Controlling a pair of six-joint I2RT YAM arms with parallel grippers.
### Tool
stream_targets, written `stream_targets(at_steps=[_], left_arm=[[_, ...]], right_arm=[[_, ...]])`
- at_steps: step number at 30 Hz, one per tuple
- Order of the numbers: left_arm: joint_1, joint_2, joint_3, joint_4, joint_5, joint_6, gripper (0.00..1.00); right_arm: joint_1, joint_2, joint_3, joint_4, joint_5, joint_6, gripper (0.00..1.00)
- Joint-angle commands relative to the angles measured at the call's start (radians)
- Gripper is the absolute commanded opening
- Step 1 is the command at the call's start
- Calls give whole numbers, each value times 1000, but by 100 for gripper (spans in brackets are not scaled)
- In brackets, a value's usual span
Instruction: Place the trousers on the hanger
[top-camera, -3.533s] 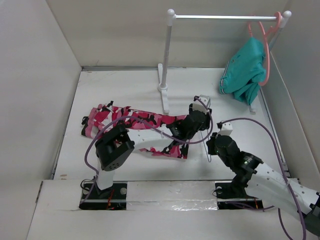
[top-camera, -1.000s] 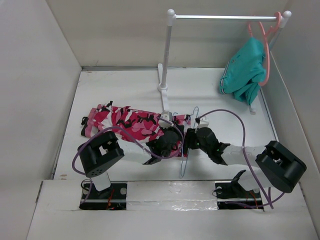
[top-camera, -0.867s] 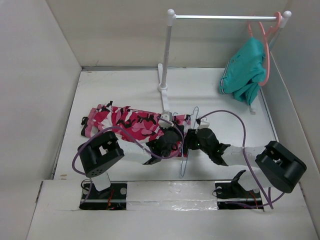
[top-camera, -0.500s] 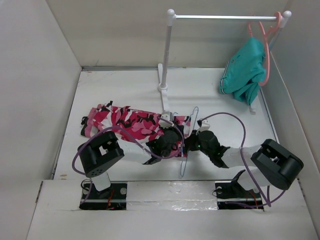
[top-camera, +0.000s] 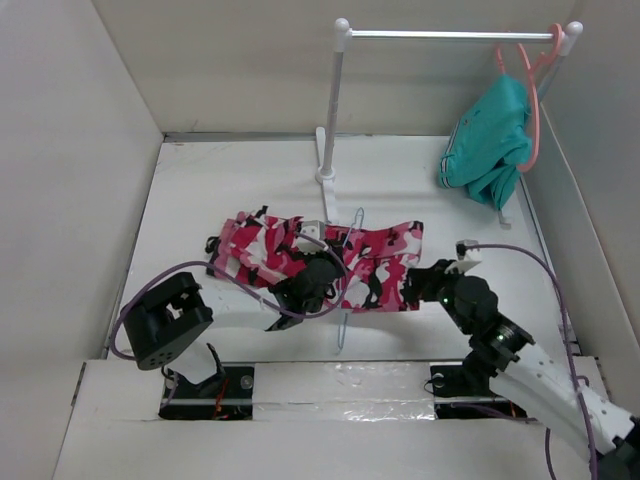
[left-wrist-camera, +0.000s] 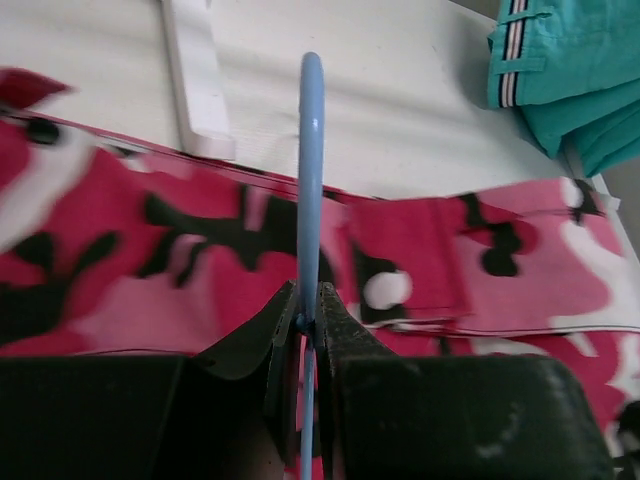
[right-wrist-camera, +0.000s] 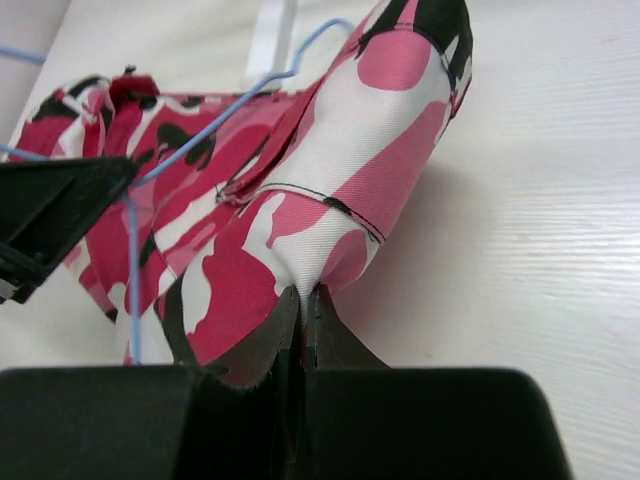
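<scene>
From the top external view, the long soft trousers in hot-pink, white and black camouflage print (top-camera: 290, 250) lie stretched across the middle of the white table (top-camera: 220, 180), right up against the foot of the white clothes rail (top-camera: 335, 120) where a plain teal garment (top-camera: 488, 140) hangs on a thick coral-pink hanger (top-camera: 532, 100). The thin pale-blue translucent hanger (top-camera: 342, 328) crosses the trousers near their middle. The left gripper (top-camera: 328, 268) sits on it there, and the right gripper (top-camera: 410, 290) is at the cloth's right end. In the left wrist view, the left gripper (left-wrist-camera: 307, 298) is clamped tight on the hanger (left-wrist-camera: 310, 150), which stands edge-on with trousers (left-wrist-camera: 130, 250) to both sides of it; the teal garment (left-wrist-camera: 560, 70) shows beyond. In the right wrist view, the right gripper (right-wrist-camera: 302, 297) is pinched closed on a fold of the trousers (right-wrist-camera: 370, 150), and the hanger's wire (right-wrist-camera: 205, 125) runs over the cloth to the left. The step in hand looks like drawing a trouser leg through the hanger while the left arm steadies it. Whether the cloth truly passes through the triangle cannot be told for sure. The next move likely calls for pulling rightward until both halves balance across the bottom bar, without dragging the hanger out of the left claw.
</scene>
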Motion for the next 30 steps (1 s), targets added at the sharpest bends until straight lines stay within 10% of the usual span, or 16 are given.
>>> stream_targets(at_steps=[1,30], left_arm=[[21,-77,-43,-24,-39,44,0],[61,-183,-5,-13,-1,152,0]], right_arm=[[-50,-183,22,-249,156,-32,0],[-102,-12,57,-233,134,-62,2]])
